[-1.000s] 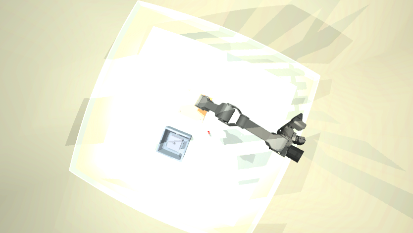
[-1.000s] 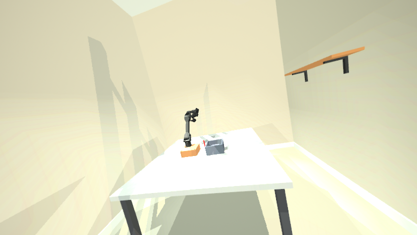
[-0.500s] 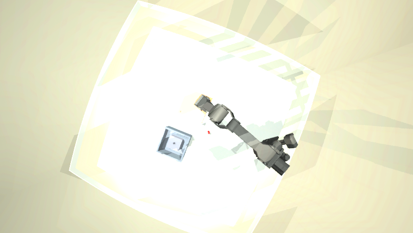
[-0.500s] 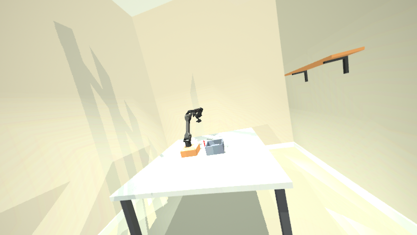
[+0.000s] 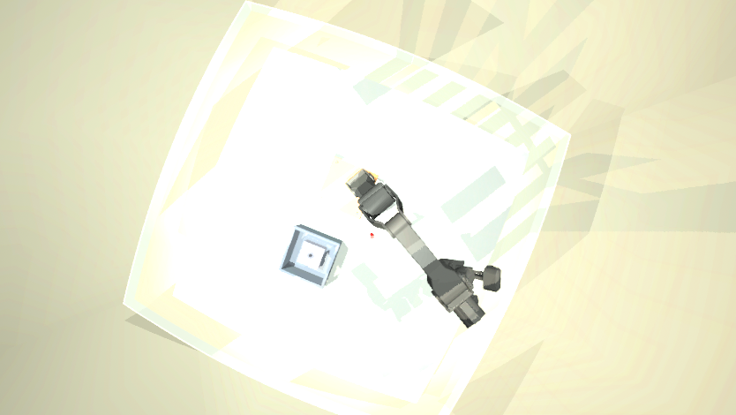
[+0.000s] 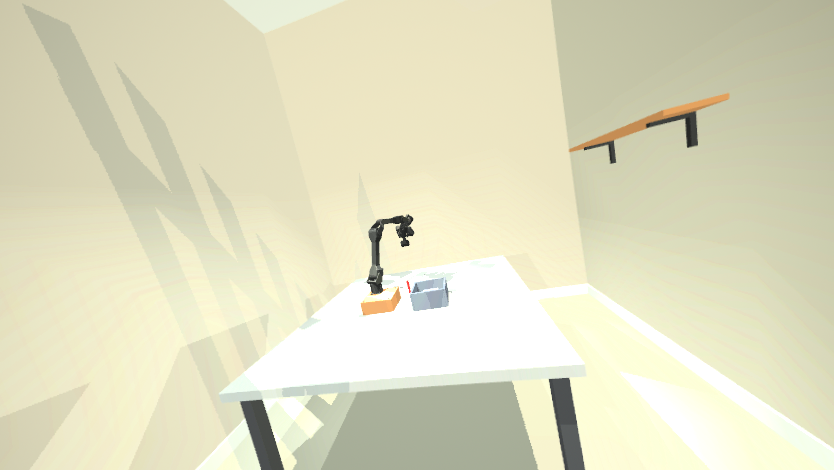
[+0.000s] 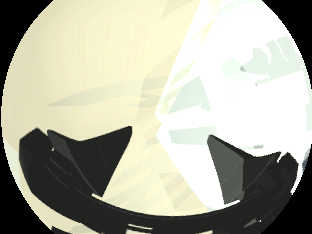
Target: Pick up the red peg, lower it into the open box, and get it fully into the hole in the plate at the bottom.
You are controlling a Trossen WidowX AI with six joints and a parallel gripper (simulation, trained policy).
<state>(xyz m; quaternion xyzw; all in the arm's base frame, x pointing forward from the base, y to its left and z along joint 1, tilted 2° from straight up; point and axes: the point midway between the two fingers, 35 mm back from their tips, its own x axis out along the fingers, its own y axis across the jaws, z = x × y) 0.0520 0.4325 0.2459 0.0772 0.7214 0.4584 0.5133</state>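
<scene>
The red peg (image 5: pixel 371 235) (image 6: pixel 408 286) stands roughly upright on the table, outside the box, between the arm's base and the box. The grey open box (image 5: pixel 307 276) (image 6: pixel 428 300) sits beside it. The pale plate (image 5: pixel 318 250) lies at the box's bottom, with a small dark hole near its middle and no peg in it. My gripper (image 7: pixel 170 132) is open and empty, its two dark fingers wide apart. It is high above the table and well away from the peg. Neither the peg nor the box shows clearly between the fingers in the wrist view.
The arm's base stands on an orange block (image 6: pixel 379 305) on the white table (image 6: pixel 408 350), to the left of the peg in the exterior view. The wrist view shows a table corner and the floor beyond. An orange shelf (image 6: pixel 691 106) is fixed to the right wall.
</scene>
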